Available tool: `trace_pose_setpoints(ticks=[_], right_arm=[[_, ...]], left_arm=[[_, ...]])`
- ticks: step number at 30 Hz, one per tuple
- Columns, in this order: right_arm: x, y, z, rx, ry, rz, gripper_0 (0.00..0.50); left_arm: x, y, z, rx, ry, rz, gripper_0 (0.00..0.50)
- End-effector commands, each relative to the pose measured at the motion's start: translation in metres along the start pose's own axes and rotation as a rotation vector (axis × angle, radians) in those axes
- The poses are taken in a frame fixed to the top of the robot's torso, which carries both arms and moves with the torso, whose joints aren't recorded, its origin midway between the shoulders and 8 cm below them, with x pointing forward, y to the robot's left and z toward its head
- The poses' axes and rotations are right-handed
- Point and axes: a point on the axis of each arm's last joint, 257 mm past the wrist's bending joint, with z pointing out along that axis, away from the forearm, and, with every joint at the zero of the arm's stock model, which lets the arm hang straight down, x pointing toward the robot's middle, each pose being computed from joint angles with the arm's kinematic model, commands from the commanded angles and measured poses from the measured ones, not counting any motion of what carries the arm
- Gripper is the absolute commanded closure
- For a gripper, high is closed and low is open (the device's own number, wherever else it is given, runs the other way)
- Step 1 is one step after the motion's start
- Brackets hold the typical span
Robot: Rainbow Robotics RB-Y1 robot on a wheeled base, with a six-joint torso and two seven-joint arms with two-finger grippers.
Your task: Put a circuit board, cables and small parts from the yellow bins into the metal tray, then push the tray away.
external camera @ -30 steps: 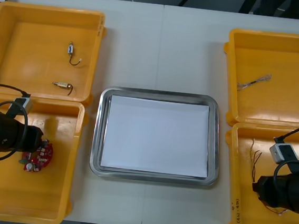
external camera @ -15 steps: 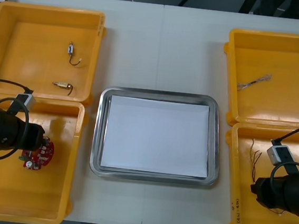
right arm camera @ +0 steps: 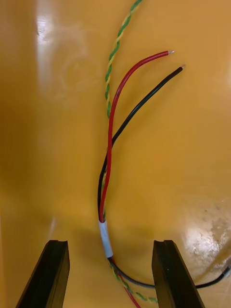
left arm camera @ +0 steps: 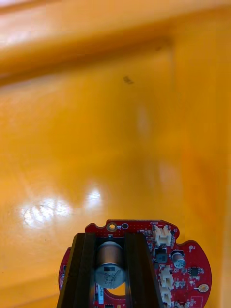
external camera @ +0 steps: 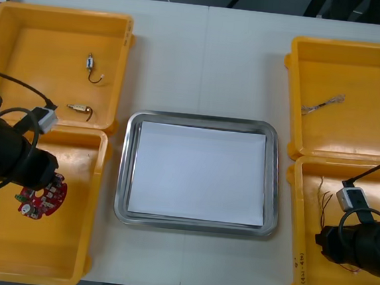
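The left gripper is over the near-left yellow bin, at the left side of the table. Its black fingers are clamped on a silver cylindrical component standing on the round red circuit board, so the board is grasped by that part. In the front view the board sits just off the gripper's tip, toward the near side, above the bin floor. It is lifted clear of the floor.

The right gripper is low inside the near-right yellow bin. Its fingers stand well apart, released, with nothing clamped. A red and black cable, bound by a white band near the fingertips, lies on the bin floor in the gap between the fingers. It runs away from them and splits into two bare-tipped ends. A twisted green and yellow cable lies beside it and crosses under it near the fingers.

The metal tray sits at the middle of the table between the bins, white inside, holding none of the parts. The far-left yellow bin holds two small metal parts, well apart from each other, one toward its middle and one near its near wall. The far-right yellow bin holds a thin pale cable near its left wall.
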Motion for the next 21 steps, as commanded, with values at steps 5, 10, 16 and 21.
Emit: trace_pose_setpoints(ticks=[5, 10, 16, 21], right_arm=[[0.021, 0.006, 0.009, -0.009, 0.029, -0.028, 0.0], [0.023, 0.006, 0.011, -0.009, 0.024, -0.031, 0.0], [0.024, 0.008, 0.013, -0.005, 0.015, -0.037, 0.0], [0.025, 0.008, 0.014, -0.001, 0.008, -0.042, 0.0]], left_arm=[[-0.043, -0.039, -0.045, -0.015, -0.025, 0.285, 0.5], [-0.058, -0.065, -0.044, -0.036, -0.03, 0.382, 0.5], [-0.07, -0.099, -0.038, -0.042, -0.009, 0.48, 0.5], [-0.082, -0.138, -0.024, -0.008, -0.02, 0.511, 0.5]])
